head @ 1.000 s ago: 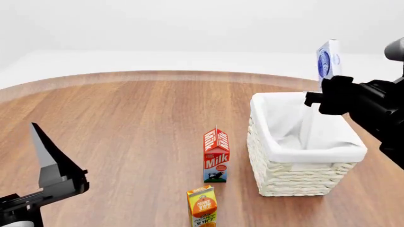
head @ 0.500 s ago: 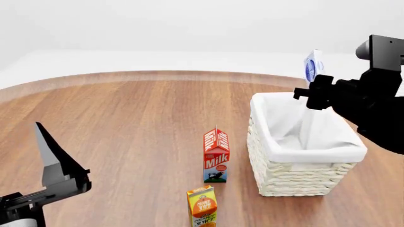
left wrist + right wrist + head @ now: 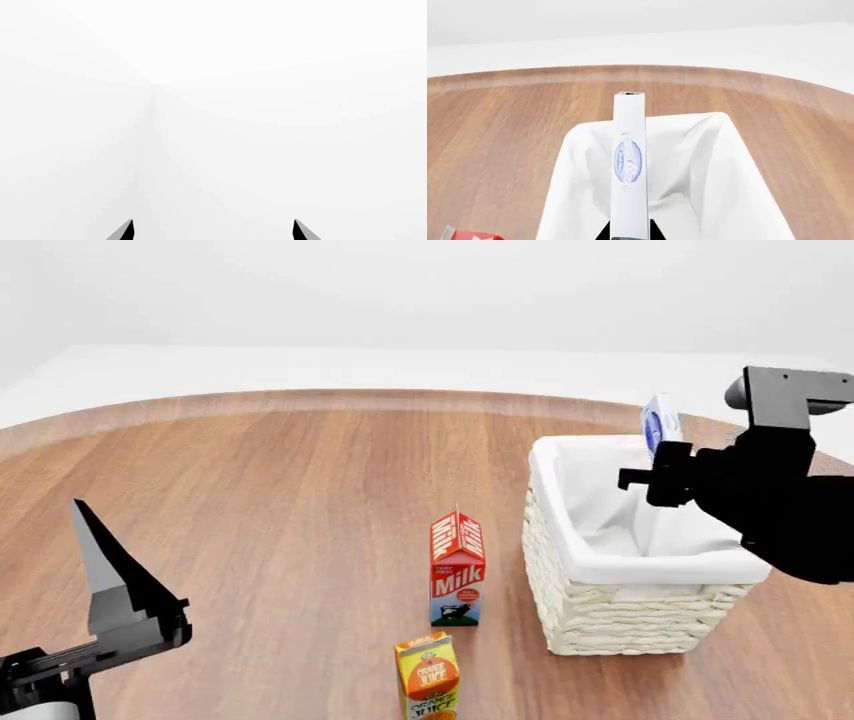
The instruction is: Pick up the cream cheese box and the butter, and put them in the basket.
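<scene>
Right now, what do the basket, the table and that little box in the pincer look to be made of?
The basket looks like pale woven wicker, from its ribbed rows, with a smooth white cloth lining. The table looks like wood with a soft sheen, showing streaked brown grain. The cream cheese box, held by the right pincer, is probably printed white cardboard.

My head camera looks forward and down over the round wooden table [image 3: 267, 490], taking in the basket [image 3: 627, 615] from some way off. My right wrist camera sits just behind my right gripper [image 3: 628, 231], facing along it onto the same basket [image 3: 720, 165] from close above, with the table [image 3: 494, 130] beyond. My left wrist camera faces only blank white surroundings, sharing nothing with the others but my left gripper [image 3: 212, 231]
</scene>
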Controlling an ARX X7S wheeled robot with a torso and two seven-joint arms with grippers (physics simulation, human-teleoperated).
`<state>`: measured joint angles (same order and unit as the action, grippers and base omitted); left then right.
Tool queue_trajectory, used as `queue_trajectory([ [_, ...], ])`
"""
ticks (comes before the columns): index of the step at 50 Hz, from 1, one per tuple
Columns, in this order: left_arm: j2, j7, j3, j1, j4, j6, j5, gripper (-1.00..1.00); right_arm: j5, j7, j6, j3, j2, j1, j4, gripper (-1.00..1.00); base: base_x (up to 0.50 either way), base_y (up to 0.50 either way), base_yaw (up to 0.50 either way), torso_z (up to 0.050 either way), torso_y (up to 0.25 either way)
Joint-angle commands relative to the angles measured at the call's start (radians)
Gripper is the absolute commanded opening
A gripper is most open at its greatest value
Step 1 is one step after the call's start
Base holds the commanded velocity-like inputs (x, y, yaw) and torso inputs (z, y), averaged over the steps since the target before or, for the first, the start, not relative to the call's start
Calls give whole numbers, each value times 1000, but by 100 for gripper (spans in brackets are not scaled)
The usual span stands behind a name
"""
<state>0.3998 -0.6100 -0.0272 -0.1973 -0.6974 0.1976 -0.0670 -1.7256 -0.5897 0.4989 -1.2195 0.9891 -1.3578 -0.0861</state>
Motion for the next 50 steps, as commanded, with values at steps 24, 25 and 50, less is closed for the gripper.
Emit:
queue_trajectory([
  [24,-16,21,19,-6,17,34,12,100,104,71,0,0,-33,36,-25,-100,0,0,0,0,0],
  [25,-15,21,18,-6,17,34,13,100,107,70,0,-1,-35,35,-28,-100,0,0,0,0,0],
  [50,-13,18,10,-4,27,40,15,100,133,72,-1,-13,-42,54,-45,-100,0,0,0,0,1],
])
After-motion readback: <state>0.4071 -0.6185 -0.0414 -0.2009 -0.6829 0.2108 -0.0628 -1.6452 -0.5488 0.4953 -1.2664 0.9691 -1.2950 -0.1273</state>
